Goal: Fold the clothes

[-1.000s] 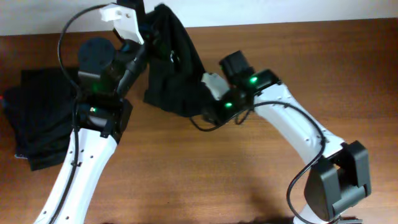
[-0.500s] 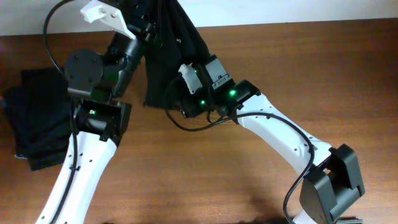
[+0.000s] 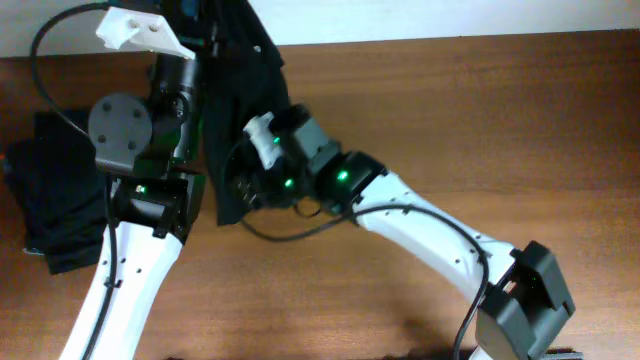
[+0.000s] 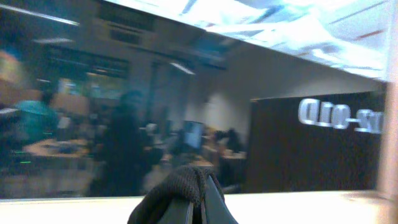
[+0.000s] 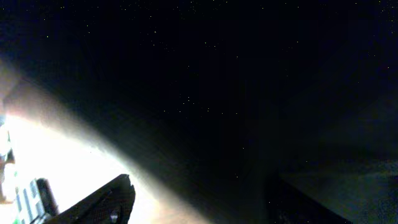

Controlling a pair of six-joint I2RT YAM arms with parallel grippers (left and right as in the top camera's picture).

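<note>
A black garment (image 3: 243,95) hangs from my left gripper (image 3: 212,22), which is raised at the back of the table. In the left wrist view, the left gripper (image 4: 202,198) is shut on a bunched fold of that black fabric (image 4: 180,180). My right gripper (image 3: 238,180) is pressed against the garment's lower part. In the right wrist view, dark cloth (image 5: 236,93) fills the frame and the fingers of the right gripper (image 5: 199,205) stand wide apart. A dark folded stack of clothes (image 3: 60,190) lies at the table's left edge.
The brown wooden table (image 3: 480,120) stretches to the right and front. The left arm's base link (image 3: 140,260) stands beside the stack. The right arm (image 3: 420,230) reaches across from its base at the front right (image 3: 520,300).
My left gripper has carried the hanging garment to the left and higher. My right arm has swung left, following the garment's lower edge, and is now against it.
</note>
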